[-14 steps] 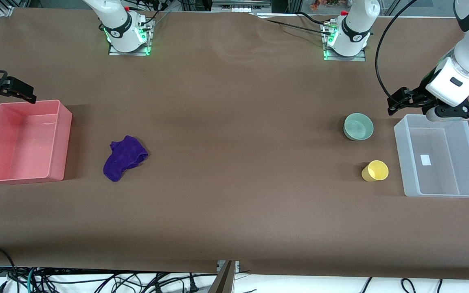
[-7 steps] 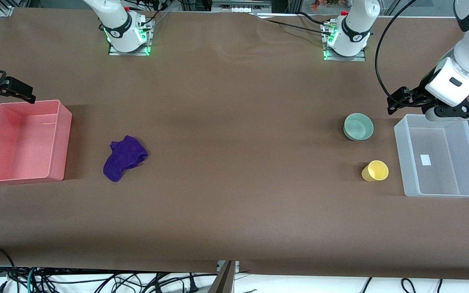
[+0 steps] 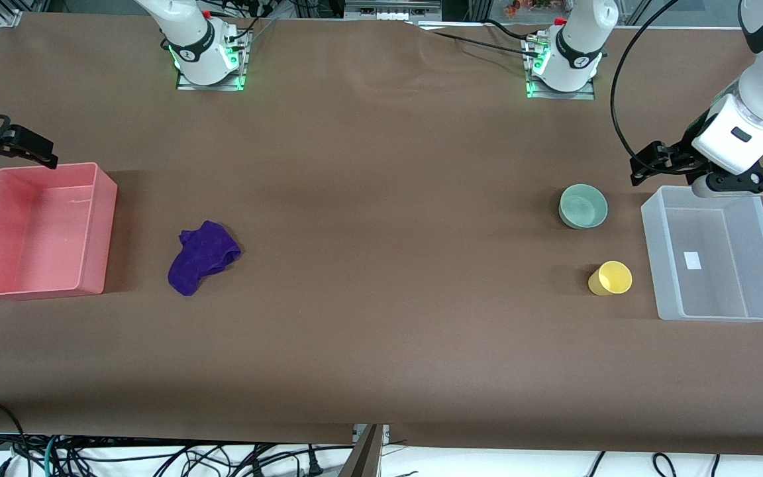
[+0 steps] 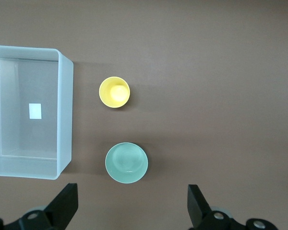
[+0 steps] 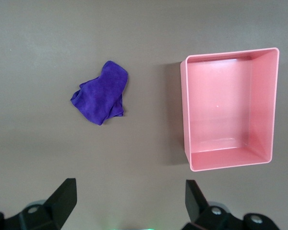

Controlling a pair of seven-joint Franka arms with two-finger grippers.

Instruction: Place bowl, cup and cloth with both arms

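My left gripper hangs in the air over the bare table just beside the clear plastic bin's rim that lies farthest from the front camera, at the left arm's end of the table. Its fingers are spread wide and hold nothing. The pale green bowl sits upright on the table near that gripper, a little nearer the front camera and toward the table's middle. The yellow cup stands nearer the front camera than the bowl, apart from it and just beside the clear bin's long wall. Both are outside the bin.

My right gripper hangs over the table at the pink bin's rim farthest from the front camera, at the right arm's end. Its fingers are also wide apart and empty. The purple-blue cloth lies crumpled on the table beside the pink bin, toward the table's middle, well apart from that gripper.

My left forearm slopes down toward the table, wrist bent so the gripper points straight down.
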